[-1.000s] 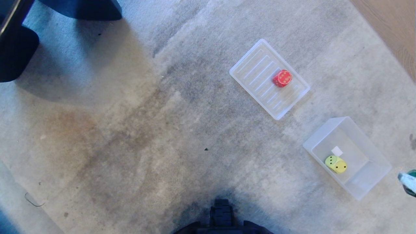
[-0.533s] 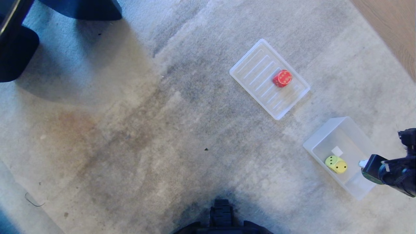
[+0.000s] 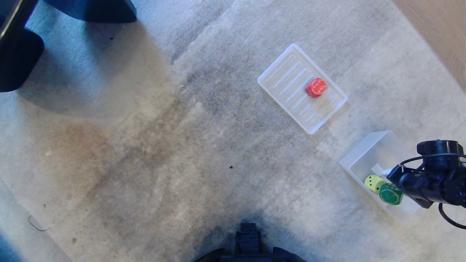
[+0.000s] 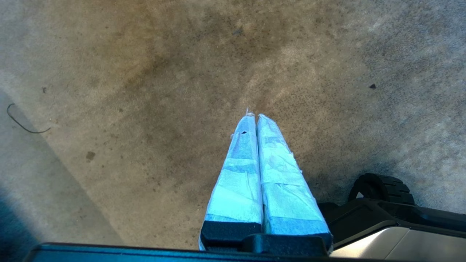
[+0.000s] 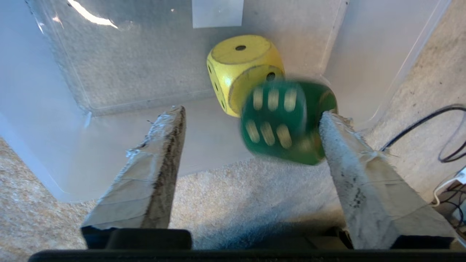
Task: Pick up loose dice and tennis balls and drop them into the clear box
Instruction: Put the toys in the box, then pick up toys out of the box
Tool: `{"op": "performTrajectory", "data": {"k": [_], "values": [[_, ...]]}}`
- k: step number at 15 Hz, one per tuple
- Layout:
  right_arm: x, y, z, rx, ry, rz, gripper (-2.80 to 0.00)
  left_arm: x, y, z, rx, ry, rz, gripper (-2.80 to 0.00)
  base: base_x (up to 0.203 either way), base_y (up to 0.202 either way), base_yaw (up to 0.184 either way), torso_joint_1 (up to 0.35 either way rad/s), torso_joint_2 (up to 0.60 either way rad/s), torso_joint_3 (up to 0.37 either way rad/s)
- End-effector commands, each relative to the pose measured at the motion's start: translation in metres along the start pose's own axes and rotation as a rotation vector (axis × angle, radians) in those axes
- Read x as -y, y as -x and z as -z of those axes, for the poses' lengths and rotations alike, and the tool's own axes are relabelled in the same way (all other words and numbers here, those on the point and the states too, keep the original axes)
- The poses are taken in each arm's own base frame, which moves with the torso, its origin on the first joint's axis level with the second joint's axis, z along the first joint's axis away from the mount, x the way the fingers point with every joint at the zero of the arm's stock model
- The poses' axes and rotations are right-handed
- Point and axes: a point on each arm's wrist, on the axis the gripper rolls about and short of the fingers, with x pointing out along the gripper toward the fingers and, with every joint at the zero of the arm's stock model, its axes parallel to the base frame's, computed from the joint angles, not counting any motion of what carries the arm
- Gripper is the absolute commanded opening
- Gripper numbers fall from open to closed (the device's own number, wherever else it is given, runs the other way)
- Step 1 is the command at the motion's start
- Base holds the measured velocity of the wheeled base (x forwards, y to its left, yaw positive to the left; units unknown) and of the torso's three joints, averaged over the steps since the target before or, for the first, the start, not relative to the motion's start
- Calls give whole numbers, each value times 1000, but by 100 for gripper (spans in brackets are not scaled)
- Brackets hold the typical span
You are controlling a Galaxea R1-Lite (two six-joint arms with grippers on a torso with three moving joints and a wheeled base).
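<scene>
- Right gripper [image 5: 251,116], lower right, jaws apart; green die [image 5: 284,122] blurred, tumbling toward box [image 3: 358,154].
- Die seems hard, light, rolls easily; grip flat opposite faces.
- Left gripper [image 4: 253,115] closed, empty.

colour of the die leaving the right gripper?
Dark green die with pale pips; right wrist view shows it best.

No words, brand names or printed numbers can be read anywhere. The only signs are pips on the dice: the green die [image 5: 282,122] shows a face of six pale pips, the yellow die [image 5: 238,63] shows a single dark pip on top, and the red die [image 3: 316,87] shows six pale pips. The white label [image 5: 217,12] on the clear box [image 5: 47,109] is blank.
</scene>
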Motion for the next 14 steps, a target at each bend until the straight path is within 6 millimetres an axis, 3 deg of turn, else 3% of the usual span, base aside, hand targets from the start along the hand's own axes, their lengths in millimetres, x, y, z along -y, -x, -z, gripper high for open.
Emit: {"op": "performTrajectory", "data": {"k": [1,4,7,12,13,14], "values": [[-1,2,-3,14,-5,-9,0,0,0,0,0,1,-1,-280,0,0,0,0,0,0],[-3,38,-12,70,-9,-72,0,0,0,0,0,1,-1,-280,0,0,0,0,0,0],[6,94,-13,110,24,-140,0,0,0,0,0,1,-1,-280,0,0,0,0,0,0],[31,163,10,158,67,-225,0,0,0,0,0,1,-1,-280,0,0,0,0,0,0],[35,176,17,178,81,-261,-280,0,0,0,0,1,-1,-280,0,0,0,0,0,0],[40,187,25,197,102,-296,-280,0,0,0,0,1,-1,-280,0,0,0,0,0,0]]}}
